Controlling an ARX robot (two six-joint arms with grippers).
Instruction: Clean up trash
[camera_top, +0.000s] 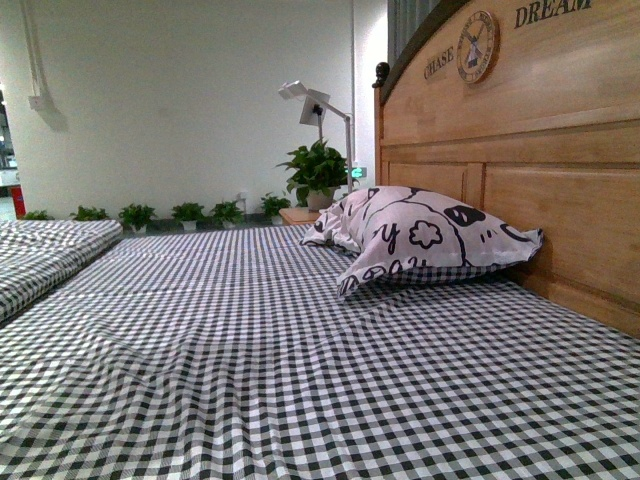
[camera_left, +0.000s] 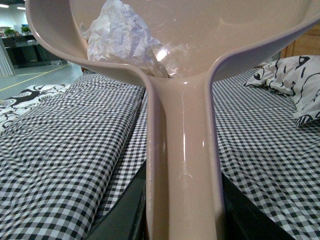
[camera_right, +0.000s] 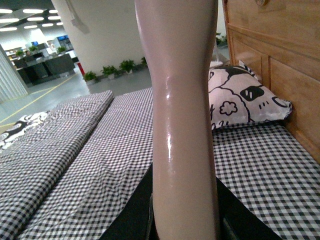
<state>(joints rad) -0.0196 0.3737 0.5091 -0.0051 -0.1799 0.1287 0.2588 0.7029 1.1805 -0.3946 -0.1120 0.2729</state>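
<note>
A crumpled wad of white paper, the trash (camera_left: 120, 37), lies inside the pan of a pale pink dustpan (camera_left: 200, 45), pressed against the pan's side wall close to where the long handle begins. The left wrist view looks up along that handle, which runs from the camera to the pan, so the trash sits at the far end of the handle from the left pincer. Only dark edges flank the handle's base, so whether the left pincer grips it cannot be told. The right wrist view is filled by a second pale pink handle (camera_right: 182, 125), and the right pincer's state likewise cannot be told. Below both spreads a bed in black-and-white checked sheet (camera_top: 300, 350), with a white pillow with black drawings (camera_top: 430, 235) leaning by the wooden headboard (camera_top: 540, 130). Neither arm appears in the front view.
</note>
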